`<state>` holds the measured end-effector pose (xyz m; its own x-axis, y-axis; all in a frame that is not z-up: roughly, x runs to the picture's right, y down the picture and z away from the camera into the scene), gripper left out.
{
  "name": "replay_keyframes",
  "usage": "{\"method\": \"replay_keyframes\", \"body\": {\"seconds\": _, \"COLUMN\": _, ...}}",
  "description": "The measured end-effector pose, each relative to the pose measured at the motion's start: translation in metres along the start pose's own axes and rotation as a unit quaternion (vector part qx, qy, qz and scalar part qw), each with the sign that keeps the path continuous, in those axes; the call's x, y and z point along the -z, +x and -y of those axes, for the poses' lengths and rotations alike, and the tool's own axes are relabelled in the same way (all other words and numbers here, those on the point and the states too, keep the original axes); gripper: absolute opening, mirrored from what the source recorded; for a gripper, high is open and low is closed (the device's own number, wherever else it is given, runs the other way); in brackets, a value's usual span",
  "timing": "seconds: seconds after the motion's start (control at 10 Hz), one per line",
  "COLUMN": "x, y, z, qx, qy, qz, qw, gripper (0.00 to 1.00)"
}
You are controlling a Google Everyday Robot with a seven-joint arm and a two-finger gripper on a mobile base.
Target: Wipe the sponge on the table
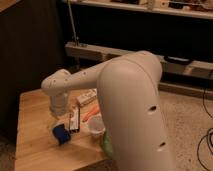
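The dark blue sponge [61, 134] lies on the light wooden table [35, 115], near its front left part. My white arm reaches from the right foreground across to the left, and its wrist turns down over the table. The gripper [60, 120] hangs just above the sponge, open, with nothing seen in it. The sponge rests flat on the planks, apart from the other items.
Right of the sponge lie a flat red-white-black packet [75, 119], an orange item [90, 114], a white cup [96, 125] and a white box [87, 96]. A green bowl [106, 145] is mostly hidden behind my arm. A long grey shelf unit [100, 51] stands behind the table.
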<state>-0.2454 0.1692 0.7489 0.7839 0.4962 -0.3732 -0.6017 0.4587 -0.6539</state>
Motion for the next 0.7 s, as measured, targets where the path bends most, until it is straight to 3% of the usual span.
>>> {"method": "replay_keyframes", "body": {"seconds": 0.4, "x": -0.048, "y": -0.009, "z": -0.022, "qx": 0.014, "qy": 0.026, "qz": -0.052, "qw": 0.9982, "gripper": 0.8}}
{"method": "replay_keyframes", "body": {"seconds": 0.7, "x": -0.07, "y": -0.015, "z": -0.018, "qx": 0.014, "qy": 0.032, "qz": -0.07, "qw": 0.9969, "gripper": 0.8}}
